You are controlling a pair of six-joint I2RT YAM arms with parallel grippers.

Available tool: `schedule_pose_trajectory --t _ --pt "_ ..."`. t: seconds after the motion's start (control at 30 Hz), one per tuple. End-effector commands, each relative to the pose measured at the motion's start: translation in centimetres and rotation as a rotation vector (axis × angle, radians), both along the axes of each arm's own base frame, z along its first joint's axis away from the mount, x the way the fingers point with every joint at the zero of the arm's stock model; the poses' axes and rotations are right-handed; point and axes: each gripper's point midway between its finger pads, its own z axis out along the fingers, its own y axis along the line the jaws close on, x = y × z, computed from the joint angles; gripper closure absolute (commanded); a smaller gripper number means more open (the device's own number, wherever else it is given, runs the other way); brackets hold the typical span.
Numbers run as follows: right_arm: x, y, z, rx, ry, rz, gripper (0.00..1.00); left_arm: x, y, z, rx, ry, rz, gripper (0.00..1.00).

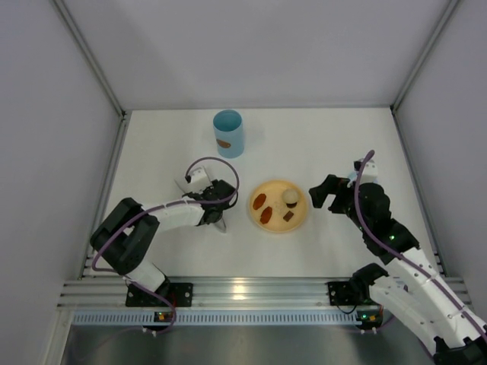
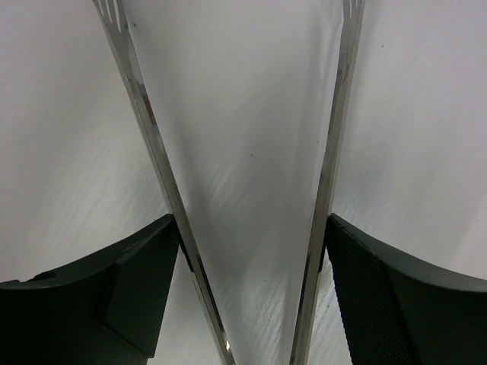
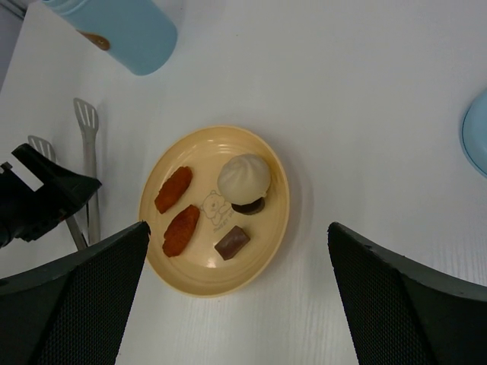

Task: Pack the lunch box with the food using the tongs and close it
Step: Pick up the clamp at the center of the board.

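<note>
The light blue lunch box (image 1: pixel 228 133) (image 3: pixel 129 30) stands upright at the back of the table. The food sits on a yellow plate (image 1: pixel 302 217) (image 3: pixel 198 277): two reddish-brown ovals (image 3: pixel 173 189) (image 3: pixel 181 230), a dark brown chunk (image 3: pixel 232 242) and a cream round piece (image 3: pixel 244 179). The silvery tongs (image 1: pixel 221 226) (image 2: pixel 152 137) (image 3: pixel 89 152) lie flat left of the plate. My left gripper (image 1: pixel 213 209) (image 2: pixel 251 228) is low over them, and its fingers (image 2: pixel 144 266) press on the outside of both arms. My right gripper (image 1: pixel 323 194) (image 3: pixel 237 225) hangs wide open above the plate's right side, holding nothing.
A light blue rounded edge (image 3: pixel 475 141) shows at the right border of the right wrist view. Grey walls enclose the white table (image 1: pixel 342 144) at the back and on both sides.
</note>
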Motion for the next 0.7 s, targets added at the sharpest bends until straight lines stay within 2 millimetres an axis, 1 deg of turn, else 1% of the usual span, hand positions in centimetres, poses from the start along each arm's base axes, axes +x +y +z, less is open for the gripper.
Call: schedule_pose_trajectory --t 0.0,0.1,0.23,0.5,0.67 --pt "-0.6 0.4 -0.2 0.012 0.006 0.021 0.01 -8.2 0.7 -5.8 0.006 0.369 -0.113 0.18" --pt "-0.7 0.4 -0.2 0.013 0.005 0.023 0.01 -8.9 0.5 -5.9 0.035 0.393 -0.134 0.14" --pt "-0.7 0.5 -0.4 0.015 0.007 0.023 0.01 -9.4 0.6 -5.9 0.024 0.399 -0.115 0.11" --pt "-0.7 0.9 -0.8 0.026 0.014 0.041 0.01 -10.6 0.5 -6.4 -0.038 0.419 -0.043 0.11" --pt "-0.7 1.2 -0.9 0.035 0.017 0.052 0.01 -11.0 -0.1 -7.5 -0.055 0.431 -0.043 0.16"
